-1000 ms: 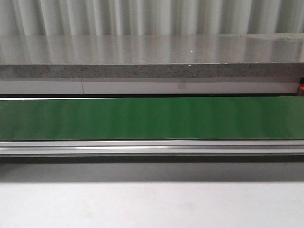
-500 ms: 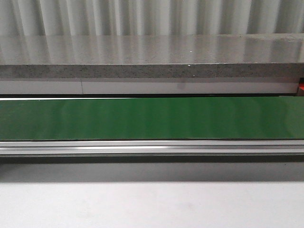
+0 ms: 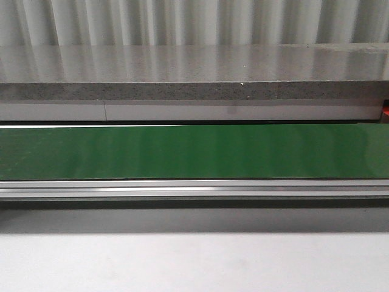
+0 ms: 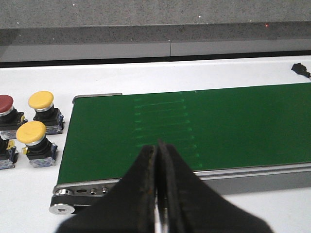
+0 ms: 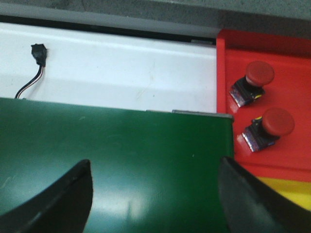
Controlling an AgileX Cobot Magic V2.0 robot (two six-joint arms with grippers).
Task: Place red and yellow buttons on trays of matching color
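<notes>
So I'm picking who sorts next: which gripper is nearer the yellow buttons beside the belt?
Left. The left gripper, shut, hovers over the green belt near the yellow buttons. The right gripper, open, sees the red tray.

Left gripper (image 4: 156, 160) closed, empty, over green belt (image 4: 218, 126). Beside the belt's end, on white counter (image 4: 29, 189): two yellow buttons (image 4: 41, 100) (image 4: 30, 132), one red button (image 4: 5, 102), one more button.

A conveyor belt (image 3: 194, 152) ran across the tabletop (image 3: 194, 261), a stone ledge (image 3: 194, 91) behind it. Off one belt end four buttons (image 4: 35, 133) stood together on the tabletop. Past the other end two buttons (image 5: 265, 125) sat in a tray (image 5: 296, 87), with a second tray (image 5: 286, 187) adjoining. A cable plug (image 5: 38, 52) lay behind the belt.
</notes>
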